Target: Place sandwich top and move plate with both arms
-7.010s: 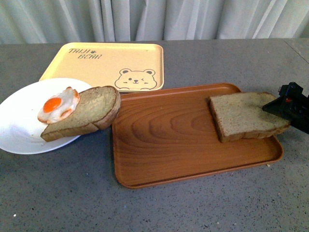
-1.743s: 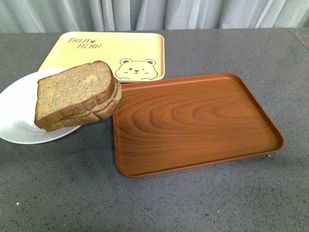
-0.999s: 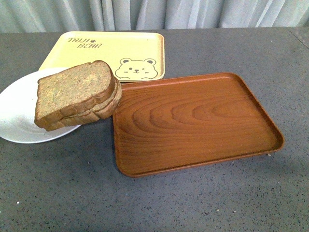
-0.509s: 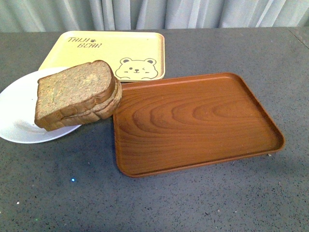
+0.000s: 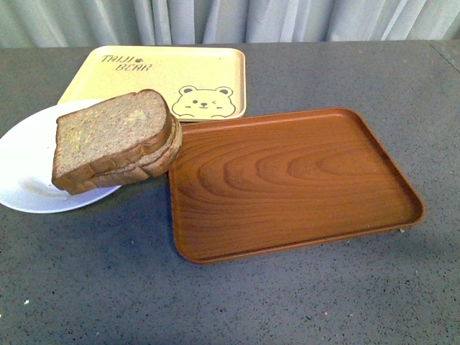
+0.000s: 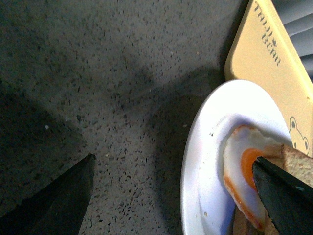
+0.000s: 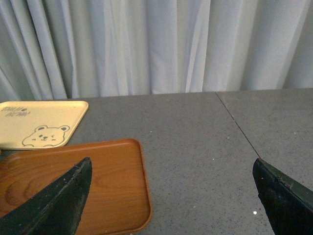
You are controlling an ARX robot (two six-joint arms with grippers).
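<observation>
The sandwich top point(image 5: 111, 133), a thick brown bread slice, lies on the lower slice on the white plate point(image 5: 25, 172) at the left of the table. Neither arm shows in the front view. In the left wrist view my left gripper point(image 6: 176, 196) is open, its jaws wide apart over the plate's rim point(image 6: 198, 161), with the fried egg point(image 6: 244, 169) and a bread edge point(image 6: 298, 164) by one finger. My right gripper point(image 7: 171, 196) is open and empty above bare table beside the brown tray.
A brown wood-grain tray point(image 5: 287, 180) lies at the centre-right, also in the right wrist view point(image 7: 73, 181). A yellow bear-print tray point(image 5: 165, 79) lies behind the plate, touching it. Grey curtains hang behind the table.
Seven seconds ago the top slice lay on the brown tray by my right gripper and the egg was uncovered; now it covers the egg on the plate. Over the last second nothing moved.
</observation>
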